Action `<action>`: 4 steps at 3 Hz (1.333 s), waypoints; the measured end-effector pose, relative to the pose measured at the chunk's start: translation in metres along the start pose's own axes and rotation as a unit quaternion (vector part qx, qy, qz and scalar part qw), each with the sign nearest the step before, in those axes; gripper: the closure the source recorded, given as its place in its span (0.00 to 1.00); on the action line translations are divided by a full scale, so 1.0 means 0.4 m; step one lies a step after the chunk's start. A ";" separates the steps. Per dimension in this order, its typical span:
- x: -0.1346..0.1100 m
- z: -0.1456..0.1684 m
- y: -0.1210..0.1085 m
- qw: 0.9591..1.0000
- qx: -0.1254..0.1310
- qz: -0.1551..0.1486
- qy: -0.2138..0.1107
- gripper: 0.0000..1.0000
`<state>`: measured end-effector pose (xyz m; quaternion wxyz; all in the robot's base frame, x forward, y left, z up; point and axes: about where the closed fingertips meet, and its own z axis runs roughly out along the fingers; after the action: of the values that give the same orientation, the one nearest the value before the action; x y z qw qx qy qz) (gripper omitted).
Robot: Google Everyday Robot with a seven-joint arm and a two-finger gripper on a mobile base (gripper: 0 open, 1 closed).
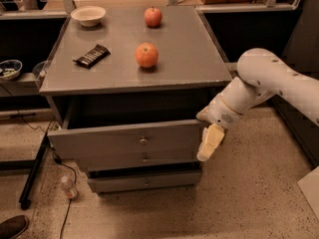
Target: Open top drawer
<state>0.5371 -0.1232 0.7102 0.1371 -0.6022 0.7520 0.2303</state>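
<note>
Speckled floor (249, 198), nearest: the toe of a dark shoe (12, 225) at the lower left corner; a small clear bottle (69, 187) upright beside the cabinet's left foot, with a thin cable running past it.

Grey cabinet, three drawers, listed bottom to top:
- bottom drawer (144, 181): narrow front, lowest of the three.
- middle drawer (144, 159): narrow front, only a strip showing beneath the one above.
- top drawer (109, 142): widest and tallest front, one small round metal knob (143, 141) at centre. It stands forward of the cabinet frame, a dark open cavity visible above and behind its front panel.

End effector (209, 142): pale yellow, pointing downward, at the right end of the top drawer's front panel, touching or just beside its edge. It is wide open, not gripping the panel. White arm (269, 78) reaches in from the right, its elbow level with the worktop's edge.

Worktop (189, 54), front to back:
- dark wrapped chocolate bar (91, 55), left of centre, lying at an angle.
- near fruit (147, 55), an orange, around the centre.
- far apple (153, 17), red, toward the back edge.
- pale bowl (88, 15), back left corner.

Left of the cabinet, on a low dark shelf: a patterned bowl (9, 68).
</note>
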 end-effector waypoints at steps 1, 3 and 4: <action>-0.020 -0.001 -0.010 1.000 0.021 -0.006 0.016 0.00; -0.047 -0.013 -0.020 0.999 0.040 -0.012 0.021 0.00; -0.039 0.036 -0.034 0.999 0.029 -0.004 0.027 0.00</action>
<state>0.5530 -0.1051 0.7028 0.1356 -0.6069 0.7593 0.1915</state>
